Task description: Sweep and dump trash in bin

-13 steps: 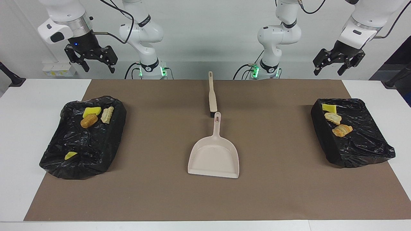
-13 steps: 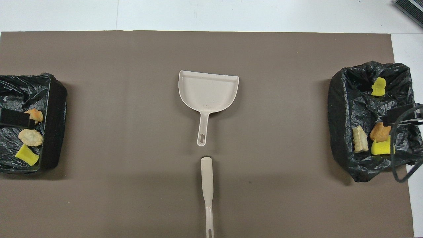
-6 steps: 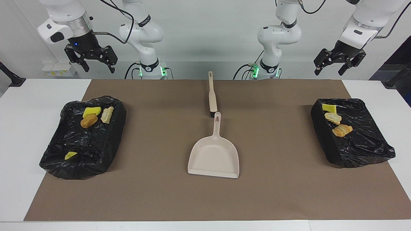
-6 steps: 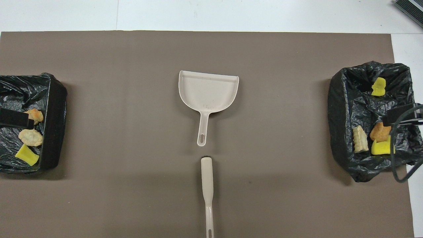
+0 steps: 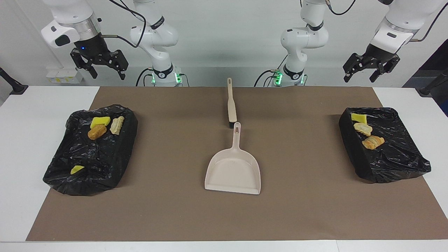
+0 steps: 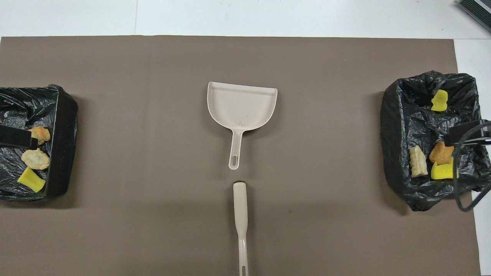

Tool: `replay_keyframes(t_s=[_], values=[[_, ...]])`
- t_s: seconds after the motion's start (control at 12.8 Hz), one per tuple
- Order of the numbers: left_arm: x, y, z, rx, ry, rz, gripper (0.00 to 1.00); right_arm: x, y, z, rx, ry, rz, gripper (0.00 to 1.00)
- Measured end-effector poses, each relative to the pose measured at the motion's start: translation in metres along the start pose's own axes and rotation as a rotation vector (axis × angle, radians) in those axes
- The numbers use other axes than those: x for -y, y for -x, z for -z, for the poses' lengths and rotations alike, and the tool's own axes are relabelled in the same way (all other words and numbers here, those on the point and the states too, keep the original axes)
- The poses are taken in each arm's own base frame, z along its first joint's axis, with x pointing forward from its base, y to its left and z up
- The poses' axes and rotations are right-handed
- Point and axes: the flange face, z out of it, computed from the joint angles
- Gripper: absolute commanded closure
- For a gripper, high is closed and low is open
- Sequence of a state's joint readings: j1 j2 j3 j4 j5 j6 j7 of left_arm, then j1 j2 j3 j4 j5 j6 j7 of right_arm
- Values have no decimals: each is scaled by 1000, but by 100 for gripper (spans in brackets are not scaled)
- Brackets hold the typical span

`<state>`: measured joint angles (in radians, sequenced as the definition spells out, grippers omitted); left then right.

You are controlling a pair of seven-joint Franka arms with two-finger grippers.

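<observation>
Two grippers, both with fingers spread apart and holding nothing, hang high at the robots' end of the scene: the right gripper (image 5: 101, 66) over the bin at the right arm's end (image 5: 101, 154), the left gripper (image 5: 369, 66) over the bin at the left arm's end (image 5: 395, 157). Both arms appear to wait.

Nearest the robots on the brown mat (image 5: 175, 210) lies the brush (image 5: 231, 105), flat, its handle pointing toward them and its dark bristle end just short of the dustpan's handle tip. The dustpan (image 5: 233, 171) lies farther out, mouth facing away from the robots, pan bare but for a few specks.

All the trash in view sits inside the two bag-lined bins; none is seen on the mat. One bin holds a yellow sponge piece (image 5: 100, 121), two pastry pieces (image 5: 97, 132) and a small yellow scrap (image 5: 77, 169); the other holds a yellow piece (image 5: 358, 118) and two pastries (image 5: 373, 142).

Handling, as judged:
- **Trash:** probably very light. The sponge is soft and springy, the pastry likely crumbly, so pushing suits these bits better than pinching.
- **Brush and dustpan:** they look like stiff, light, smooth plastic. Each is best taken across the middle of its narrow handle.
- **Risk when sweeping:** an unheld pan may skate on the mat when bits are swept against it.

With the mat bare, the task looks essentially finished.
</observation>
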<state>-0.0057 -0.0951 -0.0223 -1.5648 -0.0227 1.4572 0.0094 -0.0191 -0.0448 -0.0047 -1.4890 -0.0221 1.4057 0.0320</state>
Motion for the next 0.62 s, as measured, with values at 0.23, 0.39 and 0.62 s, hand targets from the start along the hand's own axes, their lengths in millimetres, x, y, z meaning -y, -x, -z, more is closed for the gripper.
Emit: replay_keyframes(t_s=[0.23, 0.39, 0.62], values=[[0, 0, 0, 0, 0, 0, 0, 0, 0, 0, 0, 0, 0, 0], [0, 0, 0, 0, 0, -1, 0, 0, 0, 0, 0, 0, 0, 0], [0, 0, 0, 0, 0, -1, 0, 0, 0, 0, 0, 0, 0, 0]])
